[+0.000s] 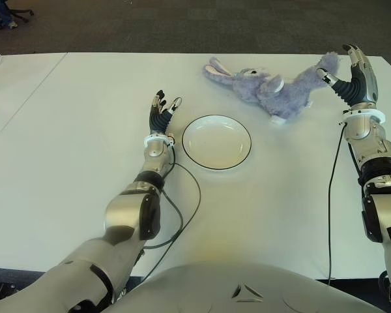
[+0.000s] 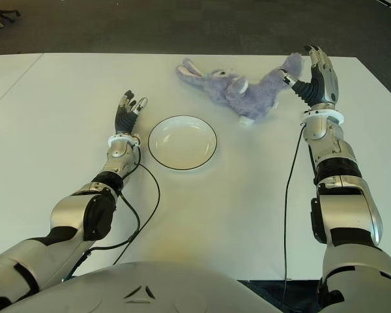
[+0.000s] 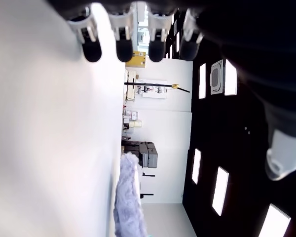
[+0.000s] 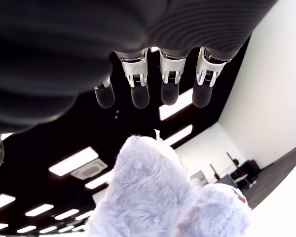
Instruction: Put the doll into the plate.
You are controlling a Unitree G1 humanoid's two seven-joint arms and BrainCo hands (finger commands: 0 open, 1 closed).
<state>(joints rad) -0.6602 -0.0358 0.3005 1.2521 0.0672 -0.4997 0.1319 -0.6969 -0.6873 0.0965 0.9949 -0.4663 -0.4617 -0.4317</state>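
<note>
right eye view shows the doll, a purple plush rabbit, lying on its side near the far edge of the tabletop, ears pointing to the robot's left and its rear leg stretched toward the right hand. that hand stands upright toward the far right corner, just beside the doll's raised foot; its thumb shows at the fur, but whether they touch cannot be told. in the right wrist view the fingers hang straight and spread above the fluffy foot, closed on nothing. the plate, white with a dark rim, sits on the near side of the doll around the tabletop's middle, and nothing lies in it. the left hand shows just left of the plate, fingers extended and relaxed, holding nothing.
</note>
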